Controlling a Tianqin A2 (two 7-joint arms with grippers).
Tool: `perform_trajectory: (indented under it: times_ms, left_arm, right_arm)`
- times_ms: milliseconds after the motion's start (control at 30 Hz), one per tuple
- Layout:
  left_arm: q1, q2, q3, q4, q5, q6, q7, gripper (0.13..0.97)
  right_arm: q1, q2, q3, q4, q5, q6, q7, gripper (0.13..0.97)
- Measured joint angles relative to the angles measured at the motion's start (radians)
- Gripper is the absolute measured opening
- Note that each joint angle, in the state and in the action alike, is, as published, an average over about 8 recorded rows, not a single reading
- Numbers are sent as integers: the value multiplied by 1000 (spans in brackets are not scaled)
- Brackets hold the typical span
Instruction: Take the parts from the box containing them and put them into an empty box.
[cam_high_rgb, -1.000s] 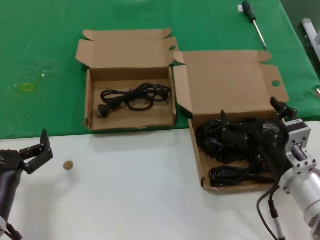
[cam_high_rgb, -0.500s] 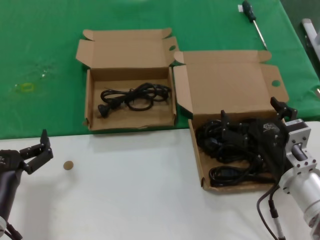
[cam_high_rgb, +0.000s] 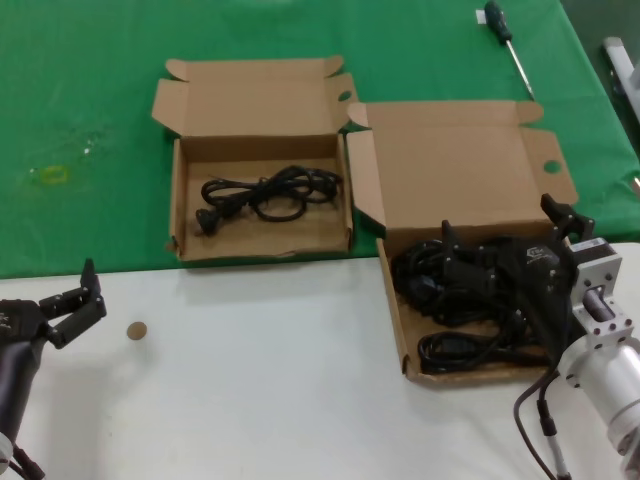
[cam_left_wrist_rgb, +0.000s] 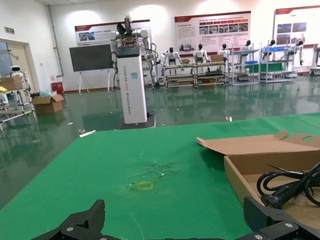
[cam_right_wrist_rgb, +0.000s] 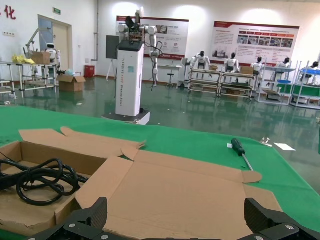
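Note:
The larger, tall-lidded box (cam_high_rgb: 455, 165) stands at the right and holds several black power cords (cam_high_rgb: 450, 285). My right gripper (cam_high_rgb: 498, 220) is open and low over these cords at the box's right side, with nothing between its fingers. Its wrist view shows the open gripper (cam_right_wrist_rgb: 175, 212) facing the lid (cam_right_wrist_rgb: 180, 195). The smaller, short-lidded box (cam_high_rgb: 250, 100) stands to the left with one coiled cord (cam_high_rgb: 265, 192) in it. That cord also shows in the left wrist view (cam_left_wrist_rgb: 290, 185). My left gripper (cam_high_rgb: 68, 292) is open and empty at the near left, over the white table.
A screwdriver (cam_high_rgb: 507, 35) lies on the green cloth at the far right. A small brown disc (cam_high_rgb: 136, 330) lies on the white table near my left gripper. A yellow mark (cam_high_rgb: 50, 175) is on the cloth at the left.

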Motion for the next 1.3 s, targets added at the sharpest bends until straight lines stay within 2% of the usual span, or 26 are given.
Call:
perform_trajectory:
  times_ms: [1300]
  left_arm:
    - [0, 0, 0, 0, 0, 0, 0, 966]
  right_arm:
    - [0, 0, 0, 0, 0, 0, 0, 966]
